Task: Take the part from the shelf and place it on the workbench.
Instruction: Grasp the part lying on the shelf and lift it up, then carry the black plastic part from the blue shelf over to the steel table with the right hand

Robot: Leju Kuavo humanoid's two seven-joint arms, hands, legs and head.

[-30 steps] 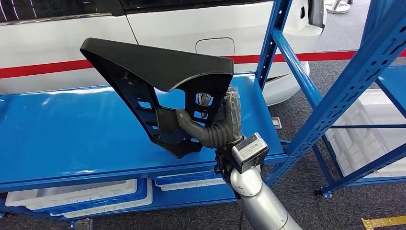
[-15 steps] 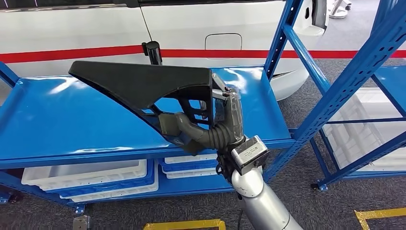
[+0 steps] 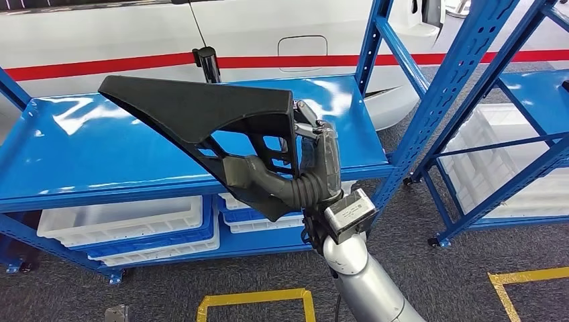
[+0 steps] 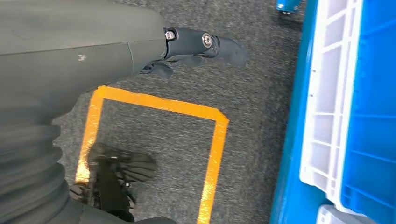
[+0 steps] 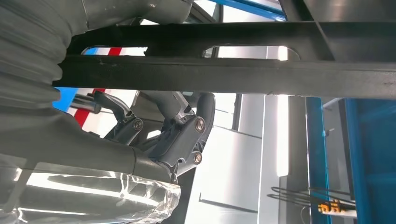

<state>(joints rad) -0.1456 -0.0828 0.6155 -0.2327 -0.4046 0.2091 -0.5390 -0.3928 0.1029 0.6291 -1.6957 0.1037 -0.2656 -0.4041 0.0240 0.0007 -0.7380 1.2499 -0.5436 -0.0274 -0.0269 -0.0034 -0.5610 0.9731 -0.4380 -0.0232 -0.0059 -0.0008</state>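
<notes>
The part (image 3: 201,111) is a large black plastic panel, roughly triangular, with ribbed cut-outs along its lower edge. My right hand (image 3: 295,181) grips it by that lower edge and holds it up in front of the blue shelf (image 3: 100,154), clear of the shelf's top. In the right wrist view a black bar of the part (image 5: 233,74) crosses the picture, with the fingers (image 5: 184,133) of my right hand curled around it. My left hand (image 4: 93,51) hangs over the grey carpet with nothing in it, one dark finger stretched out.
A white car with a red stripe (image 3: 268,40) stands behind the shelf. White bins (image 3: 121,221) sit on its lower level. A second blue rack (image 3: 470,67) with white bins stands at the right. Yellow tape (image 3: 255,298) marks the grey floor.
The whole view has shifted: the shelf now lies higher and farther off, with more floor and yellow tape showing. The part stays in my right hand's grip, a little lower in the picture.
</notes>
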